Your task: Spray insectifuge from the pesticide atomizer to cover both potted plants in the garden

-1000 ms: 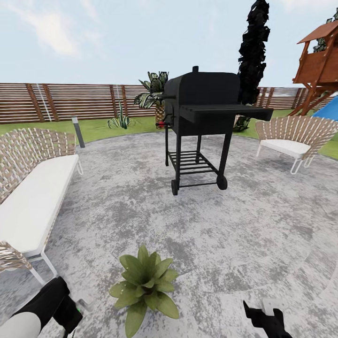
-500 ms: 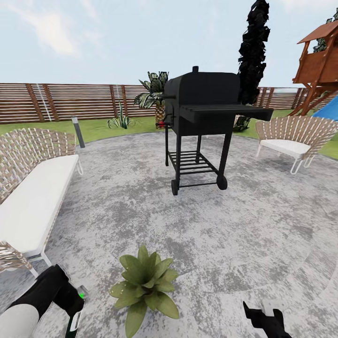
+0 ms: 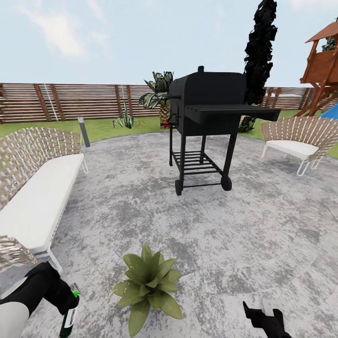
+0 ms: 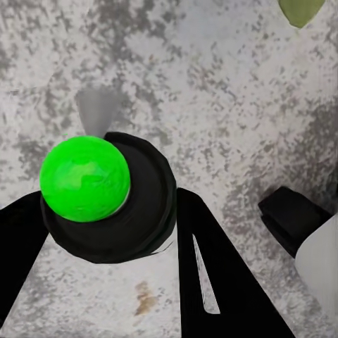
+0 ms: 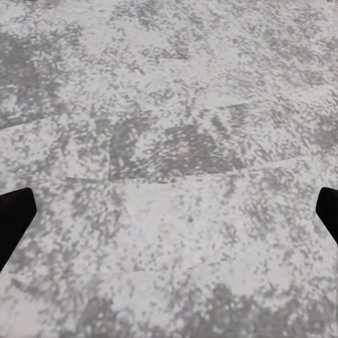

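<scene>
A: Where is the pesticide atomizer (image 3: 68, 320) seen?

B: It is held low at the near left of the head view, over the grey paving (image 3: 263, 225), with its slim dark green body hanging down from the left tool (image 3: 65, 307). In the left wrist view its dark round top and bright green cap (image 4: 84, 178) are seen between the two black fingers (image 4: 211, 267).

A: So the left tool is clamped on it?

B: Yes, the fingers are closed against its sides.

A: And the right tool (image 3: 265, 321)?

B: It is seen at the lower right of the head view. In the right wrist view its black fingertips (image 5: 14, 218) are set wide apart, with only paving between them.

A: What is seen of the plants?

B: One potted plant (image 3: 148, 284) stands on the paving just beside the atomizer, between the two tools. A leaf tip (image 4: 301, 10) is caught in the left wrist view.

A: What else is shown?

B: A black grill (image 3: 209, 122) is placed mid-paving, with a wicker bench (image 3: 33, 188) to the left, a wicker chair (image 3: 300, 141) to the right, and a slatted fence (image 3: 84, 101) behind the lawn.
</scene>
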